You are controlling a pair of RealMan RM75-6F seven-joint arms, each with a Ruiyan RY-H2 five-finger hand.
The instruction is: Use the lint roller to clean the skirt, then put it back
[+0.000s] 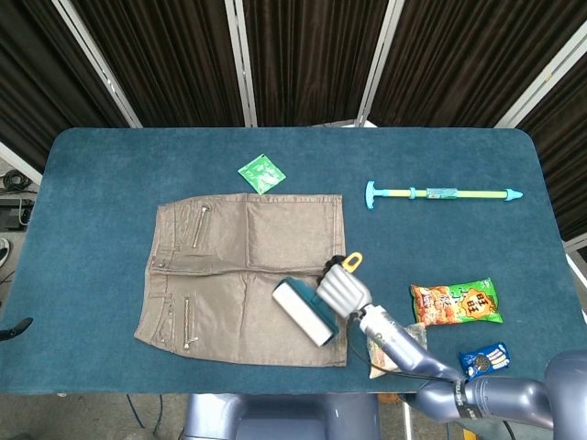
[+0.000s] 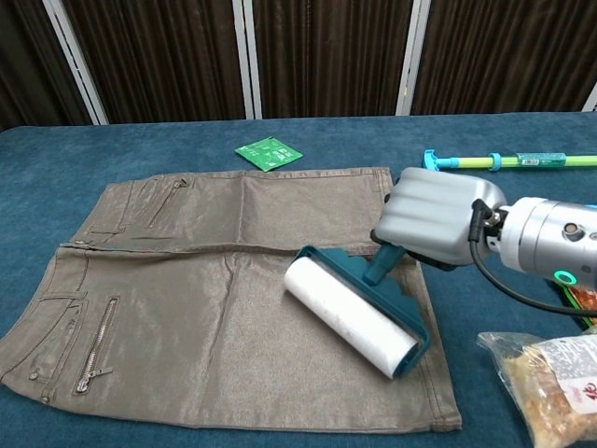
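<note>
Right hand (image 2: 437, 220) grips the teal handle of the lint roller (image 2: 353, 315), fingers wrapped round it, back of the hand facing up. Forearm enters from the lower right and reaches in over the surface (image 1: 101, 165). In the head view the same hand (image 1: 342, 291) sits at the skirt's right edge, with an orange tab showing at its far side. Left hand visible only as a black fingertip at the left edge of the head view.

Lint roller: one. White roll lies diagonally on the lower right part of the skirt (image 2: 205, 299), apparently in contact with the fabric. Teal frame on the side toward the hand.

Skirt: one, taupe, spread flat on the blue surface, waistband to the left, two zips visible near the waistband.

Other items, outward from the skirt:
- one green packet (image 1: 261, 173) just beyond the skirt's far edge
- one long green-and-yellow stick with a teal T-end (image 1: 444, 193), well to the right, lying crosswise
- one orange-and-green snack bag (image 1: 457, 303) right of the hand
- one clear bag of pale contents (image 2: 552, 378) near the front right edge, partly under the arm in the head view
- one small blue packet (image 1: 483, 358)

View differences: the blue packet shows only in the head view. The chest view shows the roll's contact with the fabric more plainly; the snack bag there is only a sliver at the right edge.
</note>
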